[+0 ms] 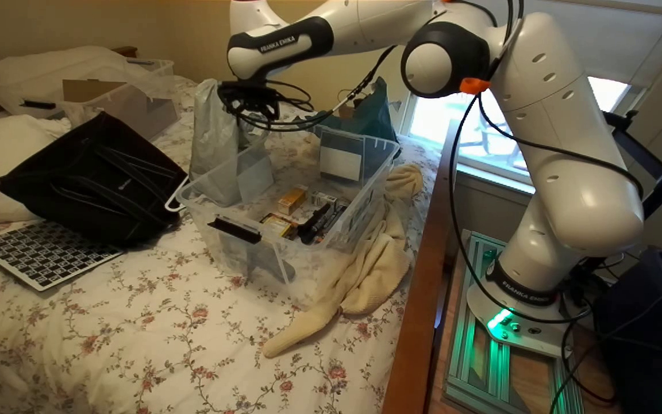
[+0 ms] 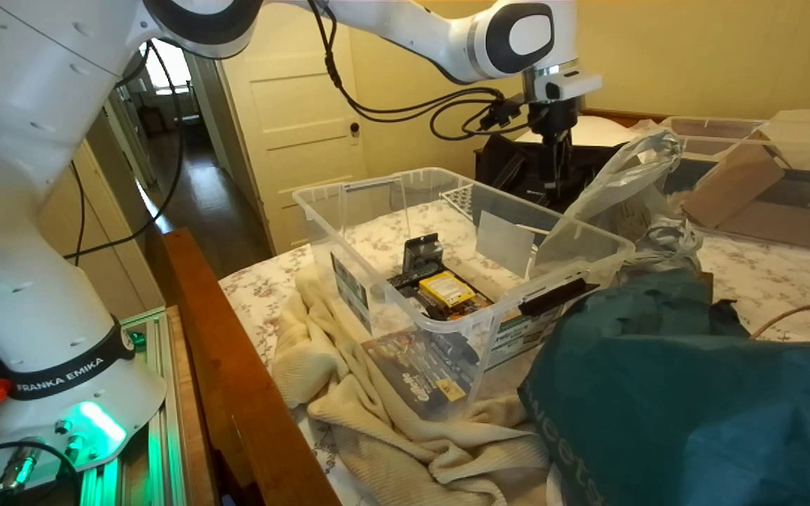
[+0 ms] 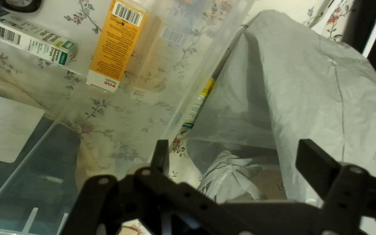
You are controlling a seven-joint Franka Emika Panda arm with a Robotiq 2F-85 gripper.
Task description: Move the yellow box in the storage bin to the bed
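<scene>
A yellow-orange carton [image 1: 292, 199] lies in the clear storage bin [image 1: 239, 256], beside a white carton. The carton [image 3: 116, 45] also shows at upper left in the wrist view. A flatter yellow carton [image 1: 277, 225] lies nearer the bin's latch end. In an exterior view a yellow carton [image 2: 446, 289] shows inside the bin [image 2: 349, 187]; I cannot tell which of the two it is. The bin stands on the bed [image 1: 135, 339] with its flowered coverlet. My gripper [image 3: 233, 147] is open and empty, at the top of the grey bag beside the bin; it shows in both exterior views [image 1: 257, 108] [image 2: 553, 176].
A grey plastic bag [image 1: 211, 135] stands against the bin. A teal bag [image 2: 672, 400], black bag [image 1: 101, 178], checkered board [image 1: 43, 256] and cream blanket [image 1: 374, 270] lie around it. Another clear bin [image 1: 164, 72] stands near the pillows. A wooden rail [image 1: 423, 328] edges the bed.
</scene>
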